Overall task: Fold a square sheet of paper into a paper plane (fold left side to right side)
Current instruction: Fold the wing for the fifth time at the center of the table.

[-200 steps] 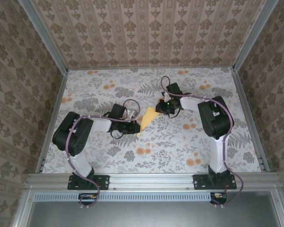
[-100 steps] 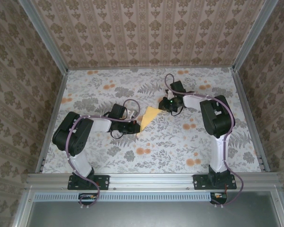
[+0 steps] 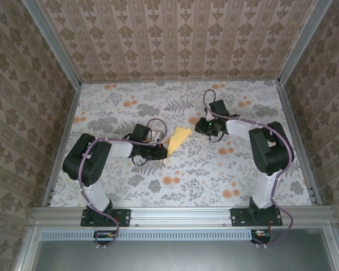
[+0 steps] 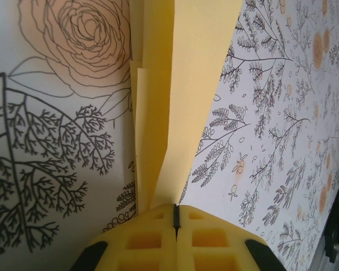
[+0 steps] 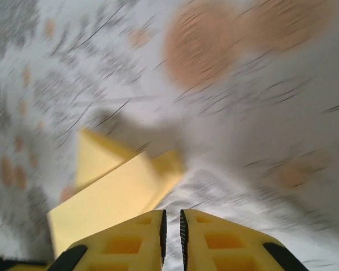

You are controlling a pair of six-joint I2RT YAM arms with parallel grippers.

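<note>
Floral tabletop (image 3: 226, 169), left tool (image 3: 163, 151) pinching paper plane (image 3: 178, 140), right tool (image 3: 199, 127) part open just beside

Two robot arms, the left arm (image 3: 90, 161) and the right arm (image 3: 268, 149), stand on the metal rail at the front edge of one floral counter (image 3: 214, 175) in the view from above, each trailing one purple cable (image 3: 206, 96) (two cables in all). Each arm ends in one claw, the left claw (image 3: 161, 151) and the right claw (image 3: 199, 126), making two; the wrist cameras show two yellow fingers (image 4: 144, 237) on each, four altogether. One sheet of yellow paper (image 3: 177, 139), folded, lies on the counter. Three papered walls (image 3: 175, 39) enclose the scene. The orange flower prints sit in too many clusters for a sure count.
</note>
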